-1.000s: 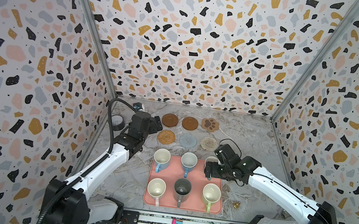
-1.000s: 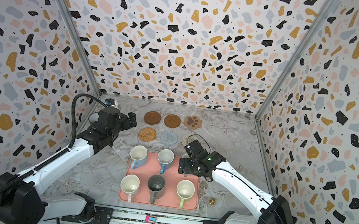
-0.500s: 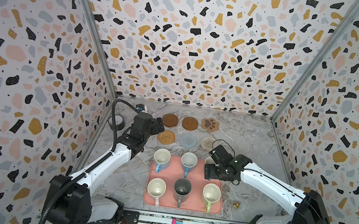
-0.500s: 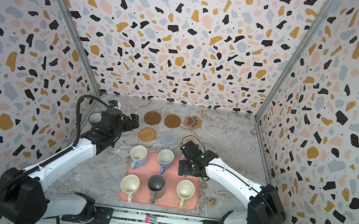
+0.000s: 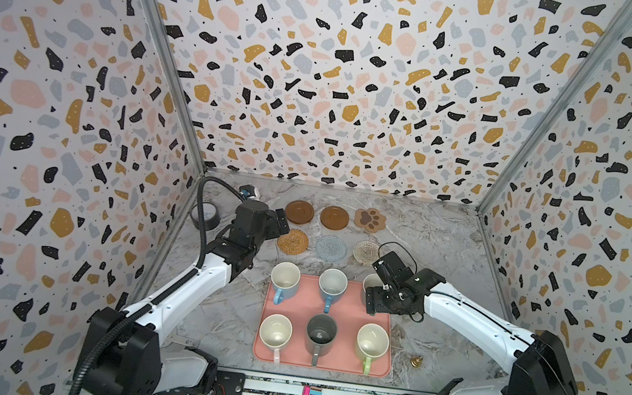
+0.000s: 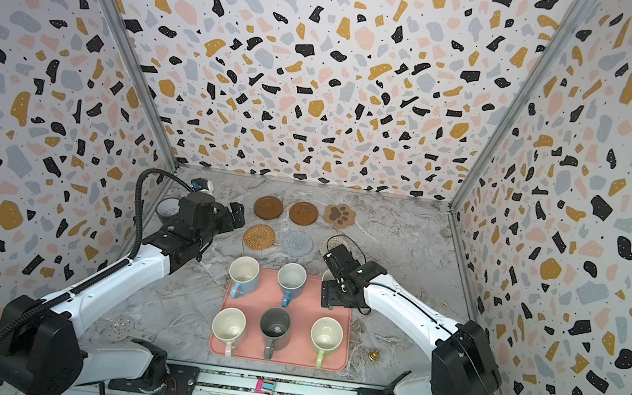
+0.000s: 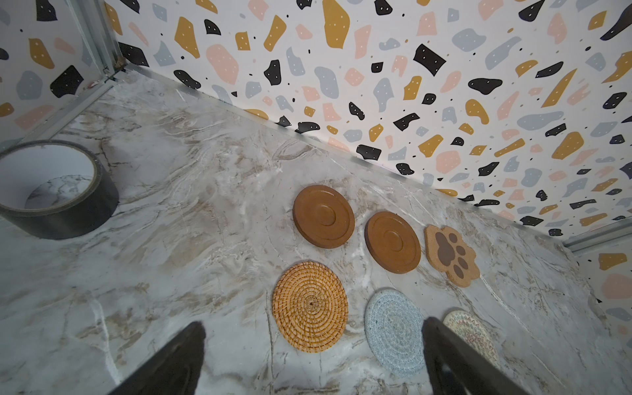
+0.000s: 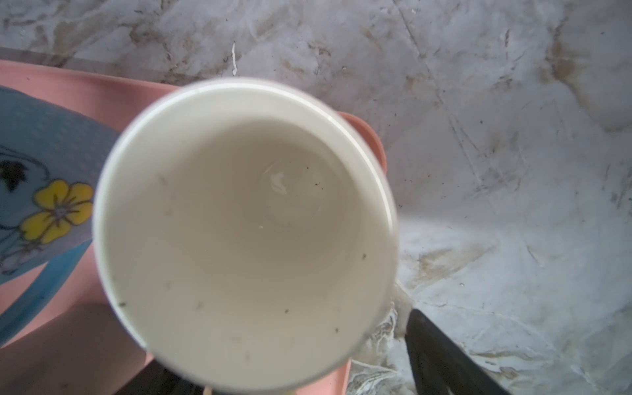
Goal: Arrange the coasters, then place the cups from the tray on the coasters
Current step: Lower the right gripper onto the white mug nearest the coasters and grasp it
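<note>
Jaws of the right gripper [image 8: 284, 342] stand wide apart astride the cream-lined cup [image 8: 246, 232] at the far-right corner of the tray [image 8: 102, 89], not visibly touching it, while the left gripper [image 7: 313, 325] gapes empty.

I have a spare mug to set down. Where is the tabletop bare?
Bare marble lies between the tape roll and the brown discs, right of the paw coaster, and left of the tray. Crowded: the tray, full of mugs, and the coaster block.

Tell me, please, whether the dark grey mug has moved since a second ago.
No: the dark grey mug stays midway along the near edge of the tray.
</note>
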